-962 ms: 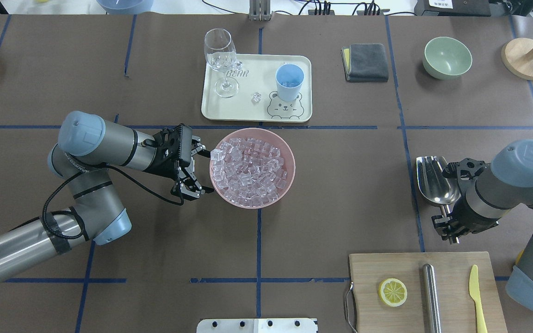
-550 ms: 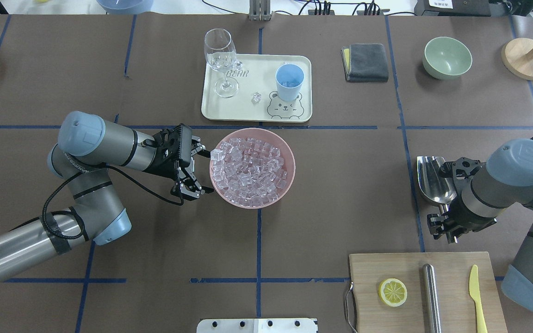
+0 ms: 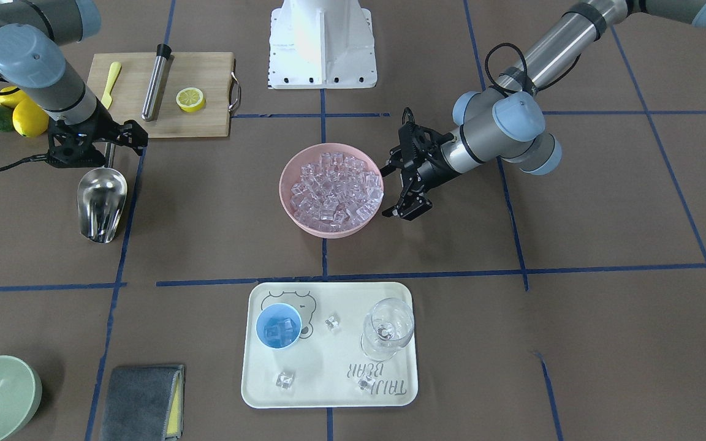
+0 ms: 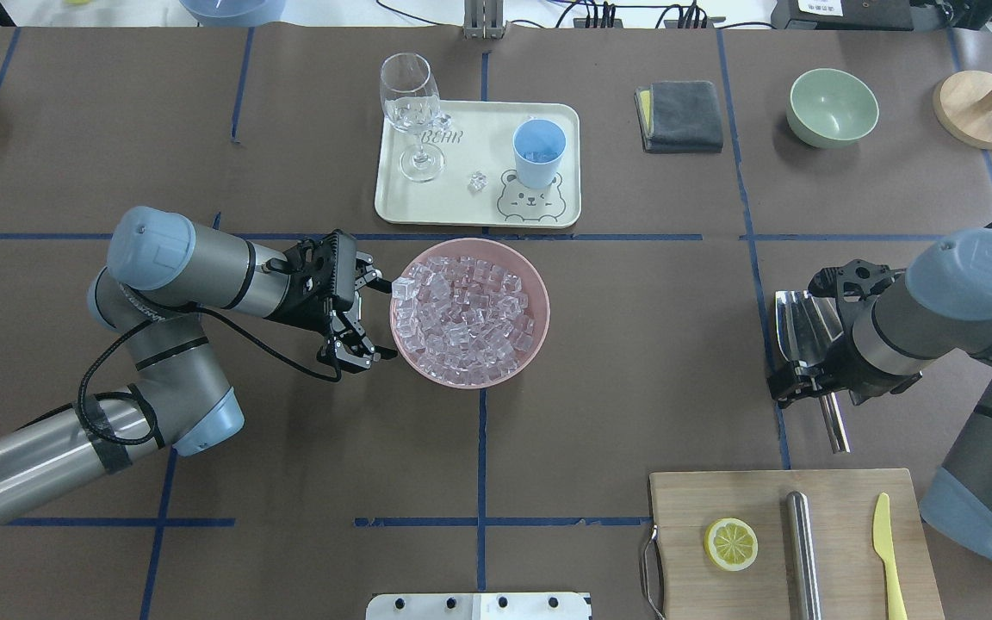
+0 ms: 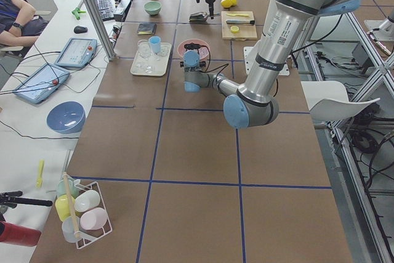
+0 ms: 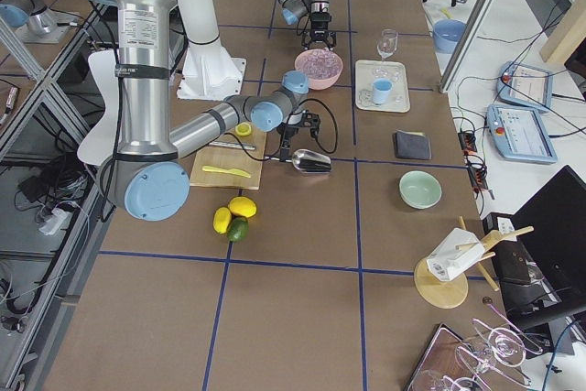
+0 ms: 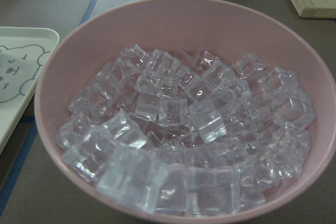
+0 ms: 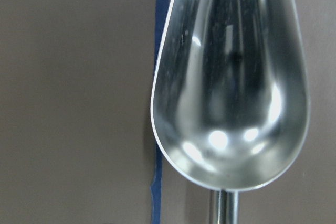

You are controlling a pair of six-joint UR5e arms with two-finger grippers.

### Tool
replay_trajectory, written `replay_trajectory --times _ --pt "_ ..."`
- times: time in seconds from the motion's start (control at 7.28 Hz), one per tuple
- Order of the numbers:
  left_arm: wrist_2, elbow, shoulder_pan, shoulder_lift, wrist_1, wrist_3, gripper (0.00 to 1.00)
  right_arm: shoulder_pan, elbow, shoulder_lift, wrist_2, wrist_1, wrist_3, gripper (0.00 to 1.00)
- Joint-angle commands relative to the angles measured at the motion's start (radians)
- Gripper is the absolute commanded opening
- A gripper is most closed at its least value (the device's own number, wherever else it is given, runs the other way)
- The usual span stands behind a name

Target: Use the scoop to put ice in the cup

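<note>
Ice: most of the ice (image 4: pixel 468 314) is lying heaped in the pink bowl (image 4: pixel 539 284) at mid-surface. A few cubes are sitting in the cup, and a few loose ones are lying on the tray.
Cup: the cup (image 4: pixel 539 153) is standing upright on the cream tray (image 4: pixel 479 211), across the bowl from me, with the stemmed glass (image 4: pixel 410 95) on the same tray.
Scoop: the scoop (image 4: pixel 799 329) is lying on the surface off to my right. Its trough is pointing away from me and its handle toward the cutting board (image 4: pixel 720 499).
Right fingers: my right fingers (image 3: pixel 132 136) are hovering low where handle meets trough, spread to either side and grasping nothing.
Left fingers: my left fingers (image 4: pixel 358 351) are hanging released just beside the bowl's rim.
Cutting board: it is carrying a lemon slice (image 4: pixel 730 544), a steel cylinder (image 4: pixel 801 551) and a yellow knife (image 4: pixel 886 551).
</note>
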Motion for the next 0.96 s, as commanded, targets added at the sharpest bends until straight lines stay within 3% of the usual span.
replay_trajectory --times 0.0,0.41,0.55,0.82 --pt "0.000 -0.002 -0.003 0.001 0.000 0.000 0.99 0.136 0.004 0.023 -0.024 -0.004 -0.098 1.00" --pt "-0.002 -0.011 -0.015 0.018 0.000 -0.003 0.99 0.391 -0.028 -0.055 0.032 -0.018 -0.512 1.00" --pt "-0.006 -0.015 -0.032 0.026 0.000 -0.002 0.99 0.504 -0.066 -0.090 0.122 -0.017 -0.677 1.00" --pt "-0.014 -0.035 -0.060 0.055 0.011 -0.002 0.99 0.708 -0.157 -0.169 0.151 -0.020 -0.995 1.00"
